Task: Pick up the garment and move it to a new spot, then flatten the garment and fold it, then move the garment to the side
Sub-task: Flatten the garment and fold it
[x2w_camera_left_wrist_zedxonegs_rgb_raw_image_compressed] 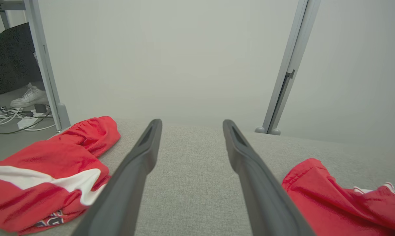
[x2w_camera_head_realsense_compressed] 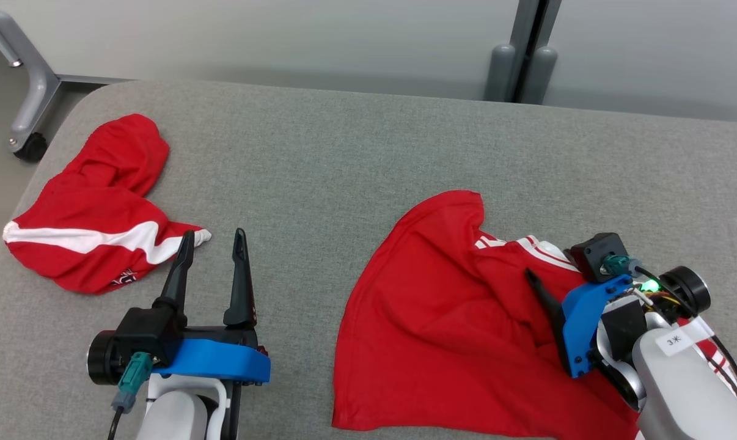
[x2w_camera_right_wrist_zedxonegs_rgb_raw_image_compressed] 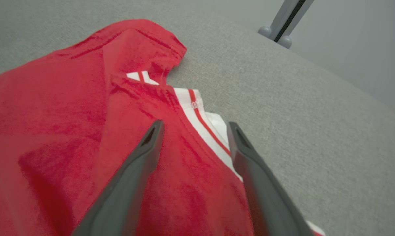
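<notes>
**Far left:** crumpled red cloth garment with a broad white band (x2w_camera_head_realsense_compressed: 87, 238), heaped near the left edge of the grey fabric-covered table (x2w_camera_head_realsense_compressed: 344, 140). Judged not to be the piece in hand.

**Just beside it:** left gripper (x2w_camera_head_realsense_compressed: 214, 235), long dark fingers spread wide with nothing between them, hovering over bare table, one fingertip close to the heap's white tip. Risk here: catching that stray tip on a sweep toward the centre and dragging the wrong piece into the work area.

**Centre to right:** red cloth shirt with white striped sleeve-cuff trim (x2w_camera_head_realsense_compressed: 442, 318), lying loosely spread on the table but rumpled. One rounded lobe, probably a corner of the bottom hem, pointing away; ridges and overlapped layers across the middle. Not yet flat, not yet folded.

**Right:** right gripper (x2w_camera_right_wrist_zedxonegs_rgb_raw_image_compressed: 194, 126), fingers apart and clamped on nothing, poised low over the shirt beside the striped trim. Pale forearm (x2w_camera_head_realsense_compressed: 680, 379) above the shirt's right part. Risks here:
- closing on a ridge and pinching several layers together, locking in a crease under any pull rather than smoothing it;
- pinching only the top layer, bunching the shirt instead of spreading it;
- brushing the cloth with the forearm and shifting the whole shirt off its spot.
</notes>
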`<state>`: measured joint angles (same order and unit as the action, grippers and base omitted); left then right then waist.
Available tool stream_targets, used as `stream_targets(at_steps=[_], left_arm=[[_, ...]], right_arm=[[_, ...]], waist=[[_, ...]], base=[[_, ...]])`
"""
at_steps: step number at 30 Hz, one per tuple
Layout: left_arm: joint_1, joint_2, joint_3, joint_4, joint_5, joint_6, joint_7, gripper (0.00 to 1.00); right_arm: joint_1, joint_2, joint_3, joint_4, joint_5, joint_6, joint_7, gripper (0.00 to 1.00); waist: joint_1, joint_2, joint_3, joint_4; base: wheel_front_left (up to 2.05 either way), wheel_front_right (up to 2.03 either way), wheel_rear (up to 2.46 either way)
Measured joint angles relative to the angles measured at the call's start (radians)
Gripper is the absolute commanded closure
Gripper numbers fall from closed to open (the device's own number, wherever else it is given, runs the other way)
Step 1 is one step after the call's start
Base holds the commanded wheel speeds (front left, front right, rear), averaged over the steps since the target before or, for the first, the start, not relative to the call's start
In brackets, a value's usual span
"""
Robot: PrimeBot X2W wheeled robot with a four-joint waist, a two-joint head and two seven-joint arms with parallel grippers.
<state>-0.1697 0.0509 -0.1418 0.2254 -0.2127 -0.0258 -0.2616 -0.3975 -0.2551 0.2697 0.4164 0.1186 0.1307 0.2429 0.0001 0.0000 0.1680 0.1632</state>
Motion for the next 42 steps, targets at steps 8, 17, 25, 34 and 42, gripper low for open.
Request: stream_targets(at_steps=[8, 17, 25, 34, 42], left_arm=[[-0.013, 0.0, -0.011, 0.004, -0.009, 0.008, 0.0, 0.0], [-0.018, 0.0, -0.024, 0.008, -0.016, 0.011, 0.0, 0.0], [-0.026, 0.0, -0.029, 0.006, -0.021, 0.016, 0.0, 0.0], [-0.05, 0.0, -0.039, 0.01, -0.027, 0.011, 0.0, 0.0], [-0.058, 0.0, -0.044, 0.01, -0.032, 0.014, 0.0, 0.0]], right_arm=[[-0.08, -0.038, 0.116, 0.173, 0.014, 0.0, 0.106, 0.0], [-0.164, -0.059, 0.242, 0.234, 0.109, 0.0, 0.236, 1.0], [-0.247, -0.073, 0.202, 0.291, 0.12, 0.0, 0.172, 1.0], [-0.424, -0.037, -0.077, 0.487, -0.032, 0.0, -0.051, 1.0], [-0.479, 0.003, -0.268, 0.623, -0.167, 0.0, -0.21, 0.0]], waist=[[0.0, 0.0, 0.014, 0.02], [-0.0001, 0.0, 0.01, 0.022], [0.0, 0.0, 0.026, 0.027], [0.0, 0.0, 0.051, 0.063], [0.0, 0.0, 0.062, 0.077]], base=[[0.0, 0.0, 0.0], [0.0, 0.0, 0.0], [0.0, 0.0, 0.0], [0.0, 0.0, 0.0], [0.0, 0.0, 0.0]])
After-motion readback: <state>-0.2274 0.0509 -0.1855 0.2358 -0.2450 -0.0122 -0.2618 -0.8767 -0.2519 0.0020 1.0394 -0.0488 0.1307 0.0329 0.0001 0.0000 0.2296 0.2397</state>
